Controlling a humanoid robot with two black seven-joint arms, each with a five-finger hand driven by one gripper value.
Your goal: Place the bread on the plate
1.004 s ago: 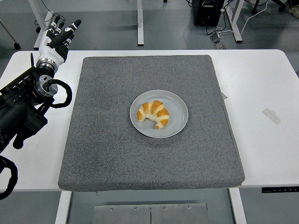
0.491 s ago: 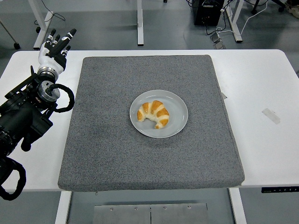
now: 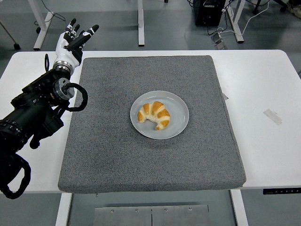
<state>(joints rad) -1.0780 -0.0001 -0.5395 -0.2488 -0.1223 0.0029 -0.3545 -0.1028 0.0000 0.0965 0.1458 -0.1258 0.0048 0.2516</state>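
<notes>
Bread (image 3: 154, 115): on the plate (image 3: 180, 123), mat (image 3: 117, 150) centre.
Left hand (image 3: 70, 42): at 10 o'clock, fingers spread, apparently holding nothing.
Table (image 3: 263, 84): white, under mat.

Golden-striped bread (image 3: 154, 115), pale grey plate (image 3: 181, 123), speckled grey mat (image 3: 117, 150).

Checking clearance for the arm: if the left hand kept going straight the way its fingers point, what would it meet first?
Probably nothing on the table: the left hand points up-right past the far edge, toward bare floor. Depth is unclear.
</notes>
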